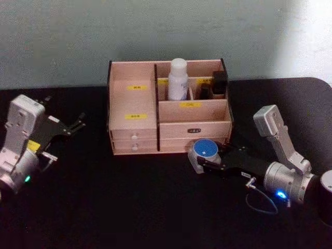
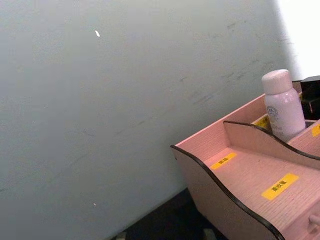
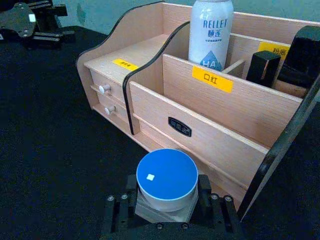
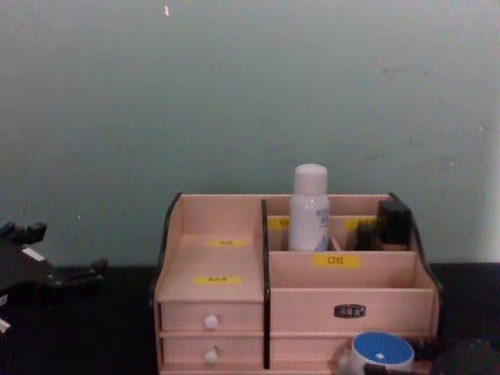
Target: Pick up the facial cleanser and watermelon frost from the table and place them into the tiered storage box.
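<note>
The facial cleanser [image 1: 177,79], a tall white bottle with blue print [image 3: 210,35], stands upright in a back compartment of the tiered storage box [image 1: 136,111]. The watermelon frost [image 1: 204,150], a squat jar with a blue lid [image 3: 167,175], sits just in front of the box's lower right drawer. My right gripper [image 1: 203,158] is closing on it, one finger on each side of the jar [image 3: 167,197], not yet gripping it. At the table's left my left gripper [image 1: 78,122] rests open and holds nothing, well away from the box.
Dark containers [image 1: 219,83] occupy the box's back right compartment beside the bottle. The stepped left compartments [image 2: 260,175] hold nothing. A pale wall stands close behind the box. The black tabletop [image 1: 129,202] stretches in front.
</note>
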